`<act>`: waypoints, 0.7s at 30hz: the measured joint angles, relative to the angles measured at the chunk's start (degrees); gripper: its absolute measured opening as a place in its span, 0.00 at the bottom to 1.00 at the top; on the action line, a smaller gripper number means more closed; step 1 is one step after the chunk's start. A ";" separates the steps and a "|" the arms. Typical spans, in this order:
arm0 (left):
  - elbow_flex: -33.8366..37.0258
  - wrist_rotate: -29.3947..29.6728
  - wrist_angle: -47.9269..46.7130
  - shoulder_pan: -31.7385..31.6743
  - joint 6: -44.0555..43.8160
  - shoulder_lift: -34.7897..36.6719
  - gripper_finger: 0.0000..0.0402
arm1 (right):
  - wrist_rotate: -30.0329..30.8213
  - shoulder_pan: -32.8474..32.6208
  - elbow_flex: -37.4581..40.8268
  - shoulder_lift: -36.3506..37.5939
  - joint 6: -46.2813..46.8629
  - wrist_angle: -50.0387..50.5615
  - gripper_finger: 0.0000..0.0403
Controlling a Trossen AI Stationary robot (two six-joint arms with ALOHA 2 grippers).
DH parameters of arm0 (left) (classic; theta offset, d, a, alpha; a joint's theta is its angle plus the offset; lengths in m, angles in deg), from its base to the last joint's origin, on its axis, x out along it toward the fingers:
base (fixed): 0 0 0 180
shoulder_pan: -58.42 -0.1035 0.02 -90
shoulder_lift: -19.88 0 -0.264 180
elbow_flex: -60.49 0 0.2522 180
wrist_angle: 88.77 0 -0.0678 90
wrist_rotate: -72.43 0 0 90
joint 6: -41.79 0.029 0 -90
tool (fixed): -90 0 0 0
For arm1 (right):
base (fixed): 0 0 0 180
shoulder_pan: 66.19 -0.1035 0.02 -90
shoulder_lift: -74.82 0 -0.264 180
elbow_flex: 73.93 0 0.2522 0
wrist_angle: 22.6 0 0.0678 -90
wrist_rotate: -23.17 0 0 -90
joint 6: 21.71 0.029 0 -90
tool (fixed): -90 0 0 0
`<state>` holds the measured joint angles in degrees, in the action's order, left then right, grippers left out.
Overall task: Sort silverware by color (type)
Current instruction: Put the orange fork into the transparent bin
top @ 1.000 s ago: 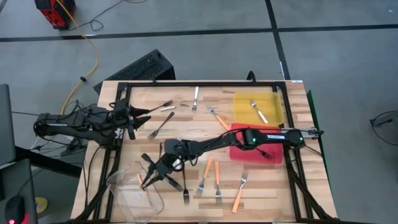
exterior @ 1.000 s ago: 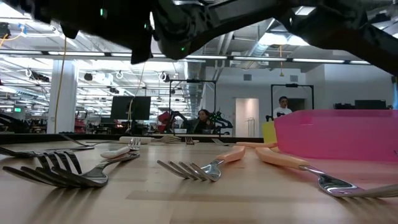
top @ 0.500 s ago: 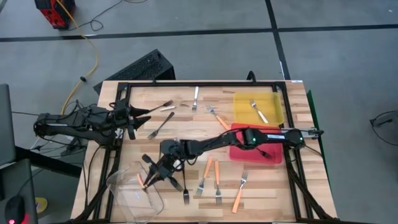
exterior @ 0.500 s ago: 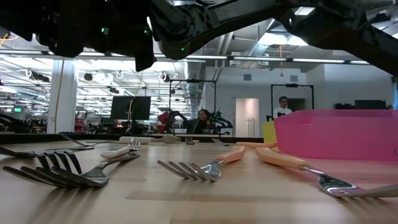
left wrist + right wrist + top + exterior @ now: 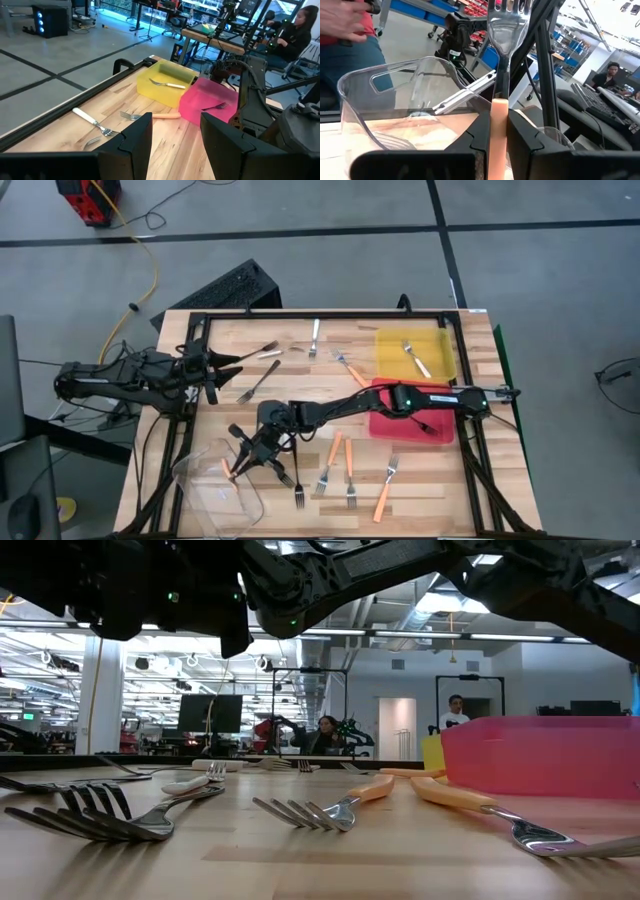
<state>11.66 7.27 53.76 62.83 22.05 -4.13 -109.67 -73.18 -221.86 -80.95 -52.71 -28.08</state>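
The right gripper (image 5: 243,464) holds a fork (image 5: 500,65) with a smooth orange handle and shiny metal tines, its two dark fingers (image 5: 479,137) pressed tight on the handle. In the right wrist view the fork stands straight up between those fingers. Just past the gripper is a clear tub (image 5: 218,485) with thin see-through walls, rounded corners and a cut-out handle hole, and a fork already lies inside it. The tub sits at the near left corner of the wooden table (image 5: 300,385), close to the edge. Beside the gripper, toward the red tray (image 5: 385,425), lie more forks: a dark one (image 5: 298,485) and some orange-handled ones (image 5: 333,452) with little gaps of bare wood between them. The red tray is deep with fairly tall walls and has a dark fork (image 5: 428,426) in it. Next to it the yellow tray (image 5: 385,355) holds a white-handled fork (image 5: 417,360). A black metal frame (image 5: 330,313) runs around the table's edge. The left gripper (image 5: 232,362) waits near the left side, its fingers (image 5: 135,145) partly apart with nothing between them, and dark forks (image 5: 258,381) lie on the wood just in front of it. A white-handled fork (image 5: 314,336) lies near the far edge. There is open wood in the middle of the table.
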 joint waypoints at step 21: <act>0.00 1.07 0.00 0.02 0.02 0.00 0.38 | -0.58 -0.52 0.00 0.04 -5.42 6.87 0.16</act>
<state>11.66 8.35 53.76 62.85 22.07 -4.13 -110.25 -73.70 -221.86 -80.90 -58.13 -21.21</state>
